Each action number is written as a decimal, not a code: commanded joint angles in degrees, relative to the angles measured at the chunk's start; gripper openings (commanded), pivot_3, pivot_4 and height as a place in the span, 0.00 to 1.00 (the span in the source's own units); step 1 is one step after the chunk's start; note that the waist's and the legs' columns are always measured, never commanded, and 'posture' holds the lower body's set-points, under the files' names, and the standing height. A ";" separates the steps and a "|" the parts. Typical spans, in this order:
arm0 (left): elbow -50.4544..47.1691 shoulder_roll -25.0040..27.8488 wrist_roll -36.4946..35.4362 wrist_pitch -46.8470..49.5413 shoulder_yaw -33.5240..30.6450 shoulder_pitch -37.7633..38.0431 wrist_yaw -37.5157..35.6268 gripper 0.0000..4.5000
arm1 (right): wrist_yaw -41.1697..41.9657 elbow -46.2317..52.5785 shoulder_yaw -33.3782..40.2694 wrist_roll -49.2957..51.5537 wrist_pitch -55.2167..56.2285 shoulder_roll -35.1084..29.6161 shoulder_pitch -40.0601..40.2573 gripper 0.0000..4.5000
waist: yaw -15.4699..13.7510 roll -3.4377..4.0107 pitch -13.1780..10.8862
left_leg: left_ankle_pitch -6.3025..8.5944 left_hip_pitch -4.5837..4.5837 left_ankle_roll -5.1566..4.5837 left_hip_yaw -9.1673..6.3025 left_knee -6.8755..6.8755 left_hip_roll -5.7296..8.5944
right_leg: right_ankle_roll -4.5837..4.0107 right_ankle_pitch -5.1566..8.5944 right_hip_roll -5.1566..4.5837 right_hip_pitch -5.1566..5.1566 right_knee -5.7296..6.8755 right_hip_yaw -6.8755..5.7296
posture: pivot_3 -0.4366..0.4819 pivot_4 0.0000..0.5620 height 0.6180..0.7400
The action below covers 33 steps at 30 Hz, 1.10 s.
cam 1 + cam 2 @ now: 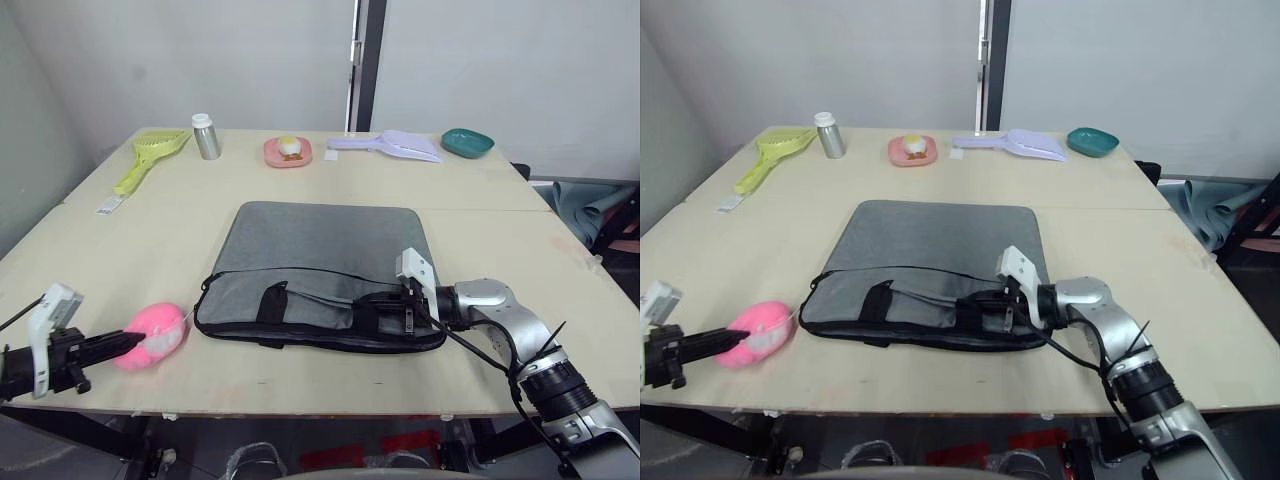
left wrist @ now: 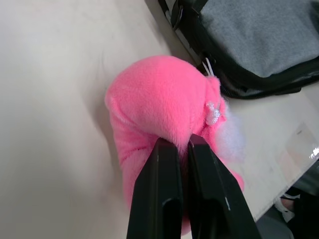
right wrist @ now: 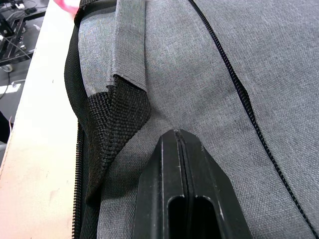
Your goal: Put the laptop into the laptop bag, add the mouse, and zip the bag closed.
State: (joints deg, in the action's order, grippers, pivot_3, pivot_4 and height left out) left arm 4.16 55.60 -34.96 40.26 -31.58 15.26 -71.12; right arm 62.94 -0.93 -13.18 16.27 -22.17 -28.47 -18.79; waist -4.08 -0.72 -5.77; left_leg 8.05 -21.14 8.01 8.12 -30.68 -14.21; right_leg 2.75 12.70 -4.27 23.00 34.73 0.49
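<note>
No readable text, label or number on anything.

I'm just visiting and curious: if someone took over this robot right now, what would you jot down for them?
Left end effector: shut on the pink plush toy, at the table's near left edge.
Right end effector: shut, resting on the laptop bag by its black handle.
Bag lies flat mid-table. I can't tell whether the laptop is inside or how far the zipper is closed.
Left: mouse, zipping.
</note>
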 commanded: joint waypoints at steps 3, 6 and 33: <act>-7.97 2.43 -0.90 0.06 -3.83 9.82 -6.41 0.01 | -0.13 -4.72 -3.55 -3.43 -3.24 -2.26 2.24 0.00 | 0.57 -0.07 -0.02 | 0.01 -0.01 0.01 0.03 0.07 -0.01 | 0.01 0.00 0.00 0.04 -0.04 0.03 | 0.48 0.27 1.00; -7.76 2.86 -0.08 -0.92 -4.36 12.19 -6.94 0.01 | -0.17 -4.84 -3.79 -3.44 -3.27 -2.33 2.01 0.00 | 0.67 -0.05 -0.02 | 0.04 0.01 0.04 0.10 0.29 -0.02 | 0.01 0.00 0.06 0.03 -0.26 0.04 | 0.48 0.27 1.00; -24.88 3.64 1.39 -2.30 12.63 3.75 -1.95 0.01 | -1.45 -0.53 -4.79 -2.80 -5.42 -3.07 3.89 0.00 | 0.36 -0.01 0.10 | 0.03 0.07 0.03 0.15 0.28 0.01 | 0.01 0.00 0.10 -0.06 -0.27 0.03 | 0.48 0.27 1.00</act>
State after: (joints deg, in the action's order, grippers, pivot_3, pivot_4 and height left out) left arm -21.18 58.12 -33.09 38.87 -16.31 18.34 -71.72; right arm 61.80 2.39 -14.35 16.27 -23.85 -30.06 -18.11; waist -3.72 -0.73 -5.67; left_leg 8.08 -21.07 8.04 8.27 -30.40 -14.19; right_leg 2.76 12.70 -4.16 22.94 34.46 0.51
